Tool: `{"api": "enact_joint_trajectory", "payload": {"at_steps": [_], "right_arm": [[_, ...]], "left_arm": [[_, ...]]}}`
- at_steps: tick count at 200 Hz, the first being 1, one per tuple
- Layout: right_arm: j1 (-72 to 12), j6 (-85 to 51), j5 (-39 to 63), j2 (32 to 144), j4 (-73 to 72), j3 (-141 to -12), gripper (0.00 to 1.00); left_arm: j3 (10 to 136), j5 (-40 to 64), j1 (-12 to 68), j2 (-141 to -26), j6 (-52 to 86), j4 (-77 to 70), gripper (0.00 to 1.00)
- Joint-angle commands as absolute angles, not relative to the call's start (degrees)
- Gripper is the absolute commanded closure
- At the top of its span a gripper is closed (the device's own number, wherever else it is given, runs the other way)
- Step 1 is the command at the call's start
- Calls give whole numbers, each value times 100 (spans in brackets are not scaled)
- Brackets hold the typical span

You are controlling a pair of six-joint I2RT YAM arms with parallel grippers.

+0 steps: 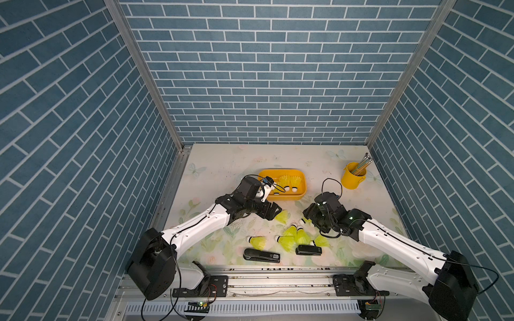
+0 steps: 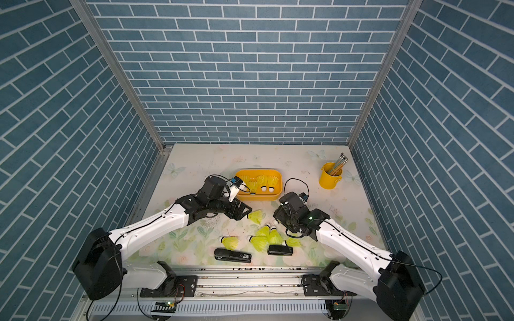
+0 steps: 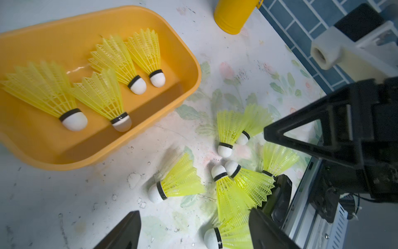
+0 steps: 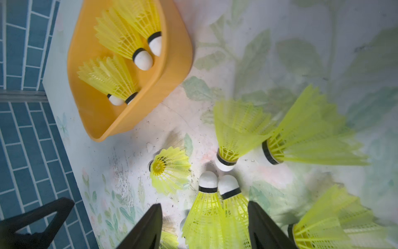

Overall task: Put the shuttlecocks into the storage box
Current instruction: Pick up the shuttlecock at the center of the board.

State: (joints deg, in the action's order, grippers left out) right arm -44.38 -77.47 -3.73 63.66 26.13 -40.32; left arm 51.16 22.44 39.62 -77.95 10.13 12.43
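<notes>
Shuttlecocks (image 1: 289, 240) are split between two places on the floral table (image 1: 222, 166), which fills the whole cell floor. Next in size, the storage box (image 1: 289, 198) sits toward the back, about midway between my two arms, I judge so that either one can reach it. Four of them lie on their sides inside it, white tips toward the near wall.

The yellow pencil cup (image 1: 352, 178) stands well apart near the back right corner, out of the traffic. Two black staplers (image 1: 261, 255) lie along the front edge. The right-hand one is just beside a loose skirt, so I treat it as something to steer around, not to grab.

By my count eight shuttlecocks lie loose on the table, bunched between the arms in front of the box, so roughly a third of the job looks done.

Down at the small end, the right gripper (image 4: 204, 203) straddles two skirts lying side by side. Its jaws are apart with daylight on one side, and nothing is clamped yet. I reckon it goes for the skirt because that is the wide, springy part, but two in one gap risks a double pick. The left gripper (image 3: 193, 212) is spread wide and holds nothing; one shuttlecock lies in its gap, nearer one finger.
</notes>
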Motion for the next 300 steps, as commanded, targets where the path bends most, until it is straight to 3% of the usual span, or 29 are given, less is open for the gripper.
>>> {"api": "enact_joint_trajectory", "payload": {"at_steps": [1,144,254,276,282,300], "right_arm": [[-4526,-8662,-553,6306,2693,-3749,35],[-4412,-10027,-1099,7493,2863,-4019,47],[-4072,-10125,-1105,7993,2435,-3949,45],[-4051,-10125,-1068,8115,2438,-4043,45],[-4052,-10146,-1055,8144,2424,-4044,45],[-4050,-10191,-984,8228,2361,-4015,46]], "left_arm": [[4926,2538,4172,-7763,689,981,17],[4730,2302,4447,-7774,316,812,19],[4746,2362,4447,-7821,271,835,18],[4761,2247,4447,-7852,298,845,15],[4764,2239,4447,-7860,303,845,0],[4764,2232,4447,-7853,323,841,0]]}}
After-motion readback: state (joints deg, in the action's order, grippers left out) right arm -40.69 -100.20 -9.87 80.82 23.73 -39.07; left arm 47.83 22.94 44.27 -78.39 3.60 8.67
